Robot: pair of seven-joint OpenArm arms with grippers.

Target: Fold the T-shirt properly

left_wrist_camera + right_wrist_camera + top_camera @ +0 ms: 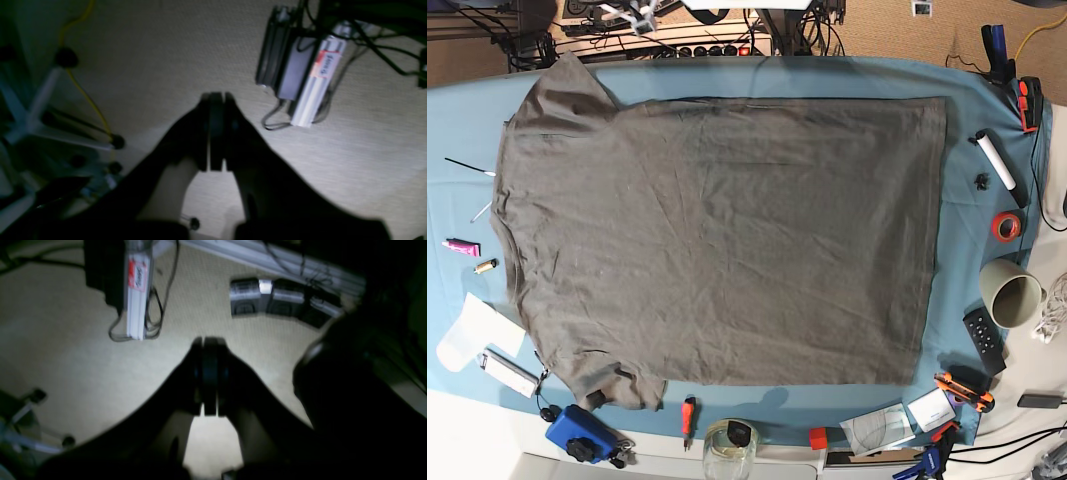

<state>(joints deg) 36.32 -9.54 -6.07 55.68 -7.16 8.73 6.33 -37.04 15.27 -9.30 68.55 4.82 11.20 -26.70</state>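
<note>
The dark charcoal-grey T-shirt (727, 240) lies spread flat and wrinkled on the teal tablecloth (987, 110). Its collar side is at the left, its hem at the right, and one sleeve (562, 95) points to the far left corner. Only part of an arm shows at the top edge of the base view. In the left wrist view my left gripper (216, 96) is shut with nothing between its fingers, hanging over beige carpet. My right gripper (208, 339) in the right wrist view is likewise shut and empty above the floor. The T-shirt does not appear in either wrist view.
Small items ring the shirt: a white marker (997, 160), orange tape roll (1006, 226), grey cup (1012, 294), remote (983, 340), glass jar (729, 448), red screwdriver (687, 412), blue device (579, 432). On the floor lie an aluminium profile (315, 83) and a chair base (40, 110).
</note>
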